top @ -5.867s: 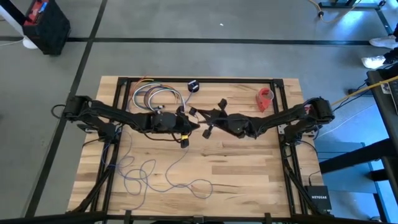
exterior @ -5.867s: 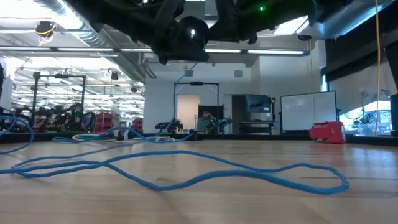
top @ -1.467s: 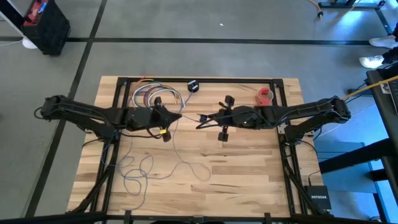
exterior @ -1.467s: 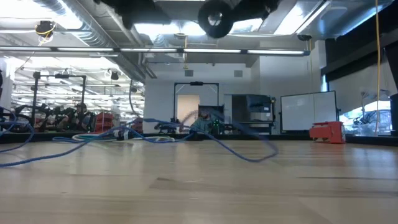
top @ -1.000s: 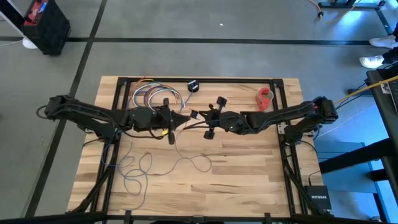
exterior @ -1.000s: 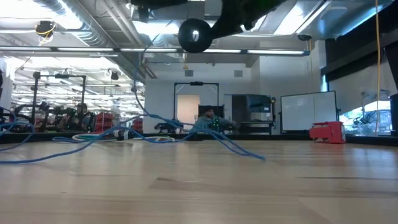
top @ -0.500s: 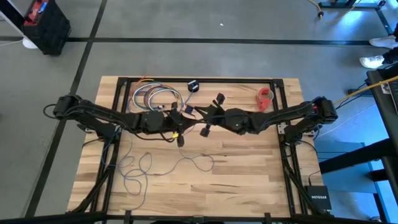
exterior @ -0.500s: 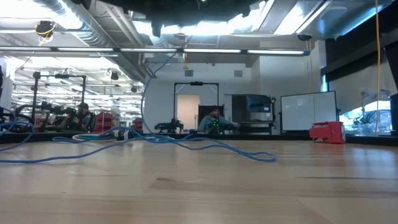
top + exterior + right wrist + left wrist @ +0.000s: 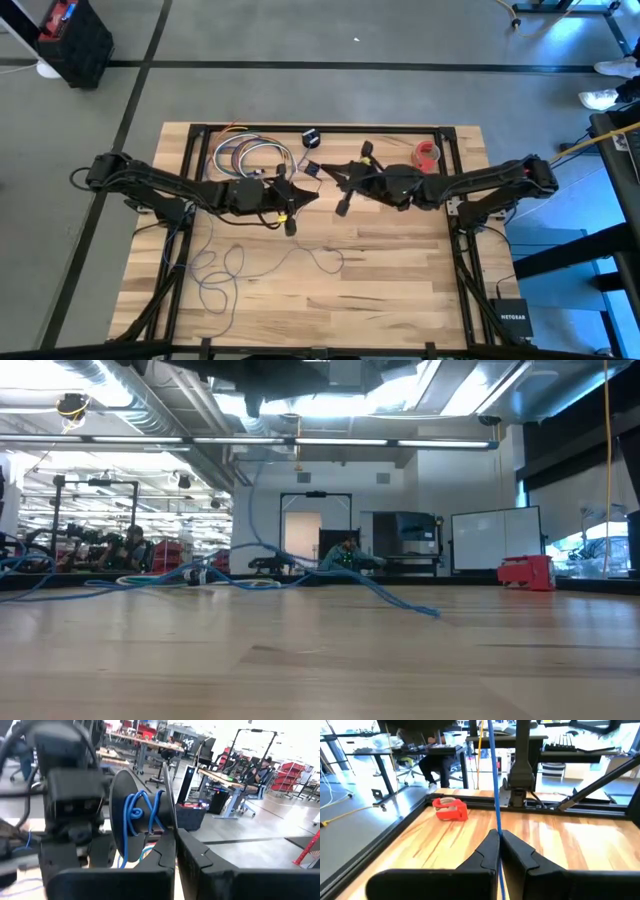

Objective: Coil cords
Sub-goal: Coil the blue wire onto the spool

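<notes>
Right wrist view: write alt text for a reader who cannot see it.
The right gripper is shut on the edge of a black disc with several turns of thin blue cable wound around it. The left arm looms close behind, with a workshop beyond.

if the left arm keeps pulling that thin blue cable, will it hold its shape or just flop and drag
Likely floppy: the cable lies in loose squiggles on the table, so slack should drag and may snag. The strand pinched in the left gripper runs straight only under tension. Wraps on the disc at the right gripper might slip.
</notes>
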### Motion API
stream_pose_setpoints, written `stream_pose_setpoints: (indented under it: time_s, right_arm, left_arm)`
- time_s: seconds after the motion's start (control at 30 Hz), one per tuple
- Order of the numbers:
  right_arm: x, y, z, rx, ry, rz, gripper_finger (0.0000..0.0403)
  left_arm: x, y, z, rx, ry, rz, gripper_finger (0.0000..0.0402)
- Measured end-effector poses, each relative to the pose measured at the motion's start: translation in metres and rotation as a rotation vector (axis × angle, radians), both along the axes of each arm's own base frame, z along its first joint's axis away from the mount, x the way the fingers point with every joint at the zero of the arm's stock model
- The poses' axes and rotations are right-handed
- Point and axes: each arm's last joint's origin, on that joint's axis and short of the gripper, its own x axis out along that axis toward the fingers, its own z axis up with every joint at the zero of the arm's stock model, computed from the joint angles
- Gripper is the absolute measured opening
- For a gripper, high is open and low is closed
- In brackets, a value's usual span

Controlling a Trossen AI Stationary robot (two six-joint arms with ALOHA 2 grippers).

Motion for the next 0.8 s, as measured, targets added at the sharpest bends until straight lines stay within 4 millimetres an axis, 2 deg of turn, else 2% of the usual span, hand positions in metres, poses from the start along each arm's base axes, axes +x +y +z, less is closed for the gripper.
stream_pose_setpoints:
  time_s: [0.23,0.53,0.8]
  right_arm:
    - [-0.018,-0.002,0.019,0.003,-0.062,-0.001,0.0008]
    - [-0.035,0.003,0.032,0.003,-0.073,0.031,0.0008]
    - [-0.037,0.024,0.024,-0.008,0.03,0.148,0.0008]
  left_arm:
    - [-0.001,0.0,-0.003,0.004,0.033,0.0,0.0005]
    - [-0.002,0.003,-0.008,0.01,0.082,0.007,0.0005]
    - [-0.003,0.016,-0.01,0.076,0.116,0.089,0.0005]
